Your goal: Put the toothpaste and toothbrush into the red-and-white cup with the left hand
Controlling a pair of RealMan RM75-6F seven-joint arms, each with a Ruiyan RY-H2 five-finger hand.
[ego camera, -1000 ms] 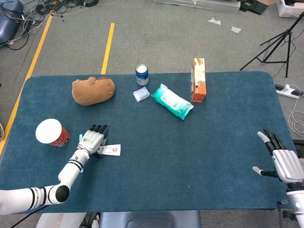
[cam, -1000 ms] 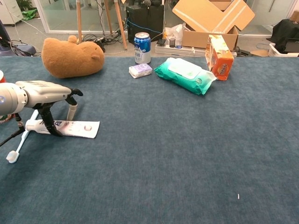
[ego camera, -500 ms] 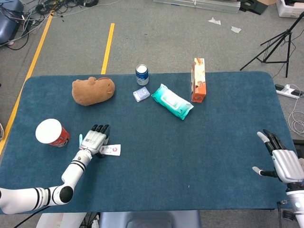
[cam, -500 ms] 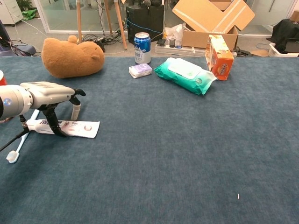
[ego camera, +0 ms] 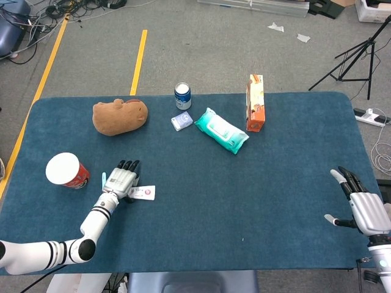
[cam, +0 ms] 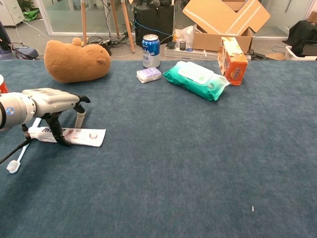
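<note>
The white toothpaste tube [cam: 74, 135] lies flat on the blue cloth, also seen from above as toothpaste [ego camera: 143, 193]. The toothbrush [cam: 19, 152] lies just left of it, bristle end toward the front edge; only its pale handle [ego camera: 104, 179] shows in the head view. My left hand [cam: 48, 100] hovers over the tube's left end, palm down, with fingers [cam: 57, 133] reaching down and touching it; the tube is not lifted. The red-and-white cup [ego camera: 66, 170] stands upright to the left of my left hand [ego camera: 123, 180]. My right hand [ego camera: 365, 207] hovers open at the table's right edge.
A brown plush toy [ego camera: 120, 116] lies behind the cup. A blue can [ego camera: 182, 96], a small tissue pack [ego camera: 181, 121], a green wipes pack [ego camera: 221, 130] and an orange carton [ego camera: 255, 104] stand along the back. The table's front edge [ego camera: 195, 267] is near the left forearm.
My left hand has shifted very slightly right over the toothpaste. The tube, toothbrush and right hand have not moved.
</note>
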